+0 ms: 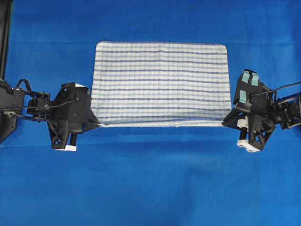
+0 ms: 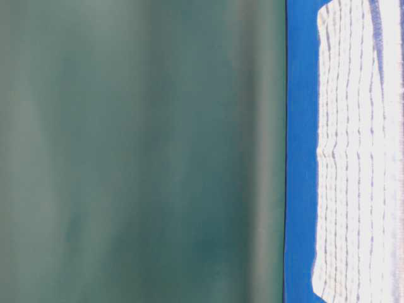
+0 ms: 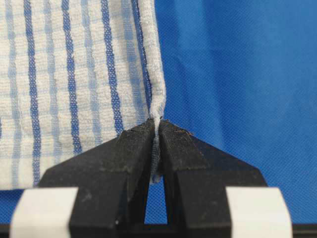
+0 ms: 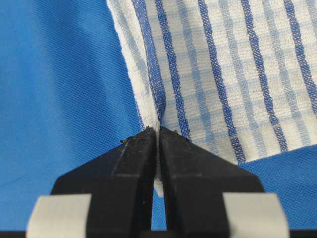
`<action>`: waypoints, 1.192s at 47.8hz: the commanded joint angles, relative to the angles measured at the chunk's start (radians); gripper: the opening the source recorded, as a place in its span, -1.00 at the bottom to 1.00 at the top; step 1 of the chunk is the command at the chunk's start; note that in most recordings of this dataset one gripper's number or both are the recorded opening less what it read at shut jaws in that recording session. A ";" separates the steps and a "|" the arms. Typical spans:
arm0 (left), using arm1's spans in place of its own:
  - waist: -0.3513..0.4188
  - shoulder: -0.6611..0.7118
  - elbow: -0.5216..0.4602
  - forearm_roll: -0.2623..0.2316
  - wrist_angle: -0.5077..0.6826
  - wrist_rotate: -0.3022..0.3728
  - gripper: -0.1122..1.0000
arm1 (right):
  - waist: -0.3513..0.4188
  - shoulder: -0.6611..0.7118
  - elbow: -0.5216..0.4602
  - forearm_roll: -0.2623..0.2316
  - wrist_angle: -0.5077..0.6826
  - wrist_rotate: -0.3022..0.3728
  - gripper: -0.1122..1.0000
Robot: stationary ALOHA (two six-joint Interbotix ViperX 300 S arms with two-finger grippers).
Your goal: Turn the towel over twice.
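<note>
Left claw point(image 3: 156, 130) — black fingers point(image 3: 119, 163) pressed together on a corner of the towel point(image 3: 69, 84), the white hem caught between the tips. Right claw point(image 4: 157, 134) — likewise pinching the opposite near corner of the striped cloth. In the overhead view the towel lies spread on the blue cloth point(image 1: 150, 188) that covers the surface, its near edge drawn taut between the two claws, left at one end, right at the other. The far edge rests flat; blue stripes run lengthwise across the white weave.
</note>
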 commanded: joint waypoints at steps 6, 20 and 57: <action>-0.003 0.021 -0.025 0.003 -0.005 -0.002 -0.73 | 0.005 0.026 -0.017 0.002 -0.006 0.003 -0.72; -0.009 0.035 -0.046 0.003 -0.003 -0.005 0.34 | 0.005 0.069 -0.052 0.000 0.005 0.003 -0.24; 0.167 -0.330 -0.084 0.011 0.140 0.041 0.63 | -0.037 -0.290 -0.144 -0.242 0.327 -0.015 0.34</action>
